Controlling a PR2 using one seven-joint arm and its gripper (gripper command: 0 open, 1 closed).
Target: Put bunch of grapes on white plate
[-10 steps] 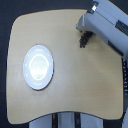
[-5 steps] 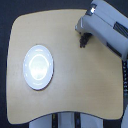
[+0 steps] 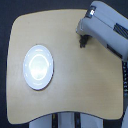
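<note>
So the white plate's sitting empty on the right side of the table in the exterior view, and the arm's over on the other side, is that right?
Not quite. The exterior view shows the white plate empty, but on that view's left side of the table, not the right. The arm is on the other side, at the upper right.

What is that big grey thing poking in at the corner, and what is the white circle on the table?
The grey thing is the arm of a robot called a PR2. The picture comes from a camera looking down on a light wooden table. The dark thing at the tip of the arm is the bunch of grapes, at the exterior view's upper right. The picture is too blurry to tell whether the gripper, the robot's hand, is open or holding them. The white circle is a round white plate, lying on the exterior view's left with nothing on it.
</note>
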